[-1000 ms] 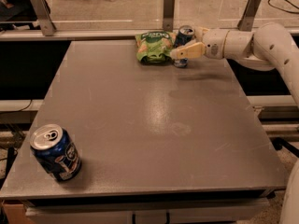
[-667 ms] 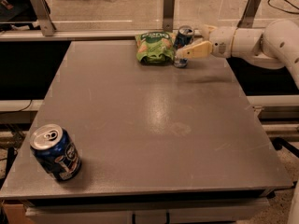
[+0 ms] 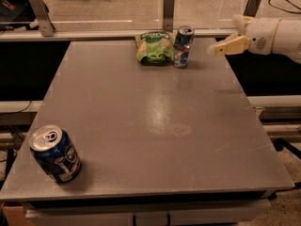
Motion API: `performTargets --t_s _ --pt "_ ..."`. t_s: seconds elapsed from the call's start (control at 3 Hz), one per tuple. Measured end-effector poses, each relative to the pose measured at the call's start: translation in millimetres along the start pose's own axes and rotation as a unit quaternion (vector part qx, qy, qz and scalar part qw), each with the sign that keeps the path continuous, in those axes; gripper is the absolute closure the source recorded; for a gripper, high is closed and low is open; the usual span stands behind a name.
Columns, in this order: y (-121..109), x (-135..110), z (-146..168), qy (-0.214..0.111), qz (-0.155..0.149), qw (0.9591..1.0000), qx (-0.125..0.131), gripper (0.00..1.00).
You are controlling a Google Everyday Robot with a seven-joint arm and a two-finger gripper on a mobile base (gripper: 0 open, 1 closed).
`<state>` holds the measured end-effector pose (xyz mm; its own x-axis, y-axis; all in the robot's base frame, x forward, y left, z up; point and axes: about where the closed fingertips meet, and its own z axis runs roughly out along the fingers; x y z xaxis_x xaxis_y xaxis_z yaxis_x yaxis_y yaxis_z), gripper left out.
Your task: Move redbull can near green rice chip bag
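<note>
The redbull can [image 3: 182, 46], tall, slim, blue and silver, stands upright at the far edge of the grey table [image 3: 141, 121]. It is right next to the green rice chip bag [image 3: 154, 46], on the bag's right side, about touching it. My gripper [image 3: 229, 36] is to the right of the can, past the table's right edge and apart from the can. It is open and holds nothing. One tan finger [image 3: 230, 46] points left toward the can.
A shorter, wider dark blue can [image 3: 55, 153] stands near the table's front left corner. A rail with metal posts [image 3: 168, 8] runs behind the table. Dark gaps lie along the table's left and right sides.
My gripper has let go of the redbull can and drawn back to the right, off the table's edge. The can stays upright beside the green bag.
</note>
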<state>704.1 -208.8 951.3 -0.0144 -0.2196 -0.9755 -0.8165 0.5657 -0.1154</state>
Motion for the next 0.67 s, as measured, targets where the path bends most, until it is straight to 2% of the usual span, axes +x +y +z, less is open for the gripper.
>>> performTargets --t_s 0.33,0.67 --pt "-8 -15 -56 0.006 -0.019 0.9991 0.038 0.00" --pt "-12 -35 -121 0.000 -0.042 0.9951 0.090 0.00"
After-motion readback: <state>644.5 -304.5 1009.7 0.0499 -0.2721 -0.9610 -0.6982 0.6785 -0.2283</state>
